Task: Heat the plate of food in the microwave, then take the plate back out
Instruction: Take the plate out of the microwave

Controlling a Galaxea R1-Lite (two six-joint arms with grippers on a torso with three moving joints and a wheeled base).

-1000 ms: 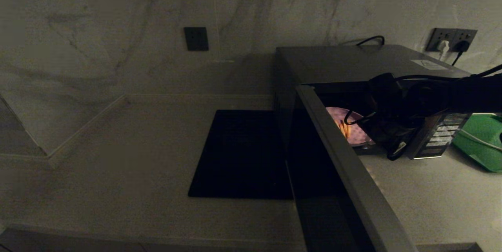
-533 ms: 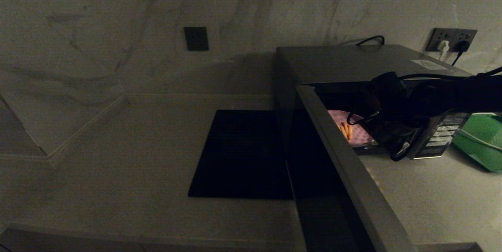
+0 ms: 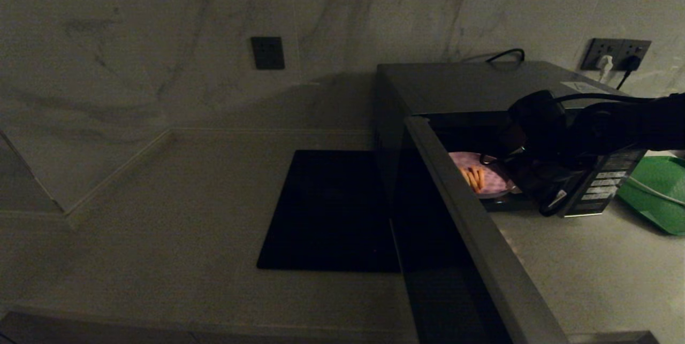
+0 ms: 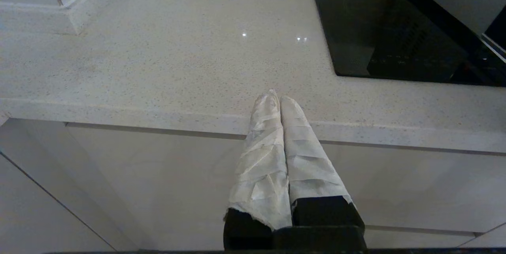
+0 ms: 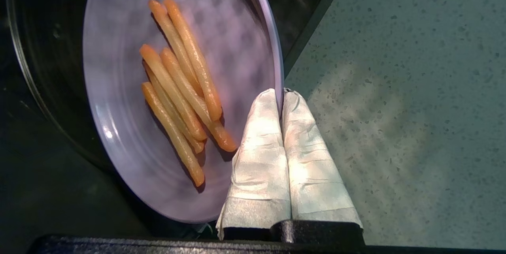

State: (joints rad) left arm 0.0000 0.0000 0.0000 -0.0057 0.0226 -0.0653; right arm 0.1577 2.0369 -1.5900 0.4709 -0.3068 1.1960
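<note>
The dark grey microwave (image 3: 481, 84) stands at the back right with its door (image 3: 471, 226) swung wide open toward me. Inside its mouth sits the lavender plate of food (image 3: 484, 178) with orange fries (image 5: 178, 88). My right gripper (image 5: 281, 93) is shut on the plate's rim (image 5: 276, 68), one taped finger inside the rim and one outside; in the head view the right arm (image 3: 594, 130) reaches in from the right. The left gripper (image 4: 275, 96) is shut and empty, parked at the counter's front edge.
A flat black square mat (image 3: 332, 210) lies on the counter left of the microwave. A green mesh tray (image 3: 658, 194) sits at the far right. The glass turntable (image 5: 23, 68) shows under the plate. A wall socket (image 3: 615, 54) holds the plugs.
The plate has shifted a little to the right and outward with my right gripper on its rim, and more of its fries show. The left arm has not moved.
</note>
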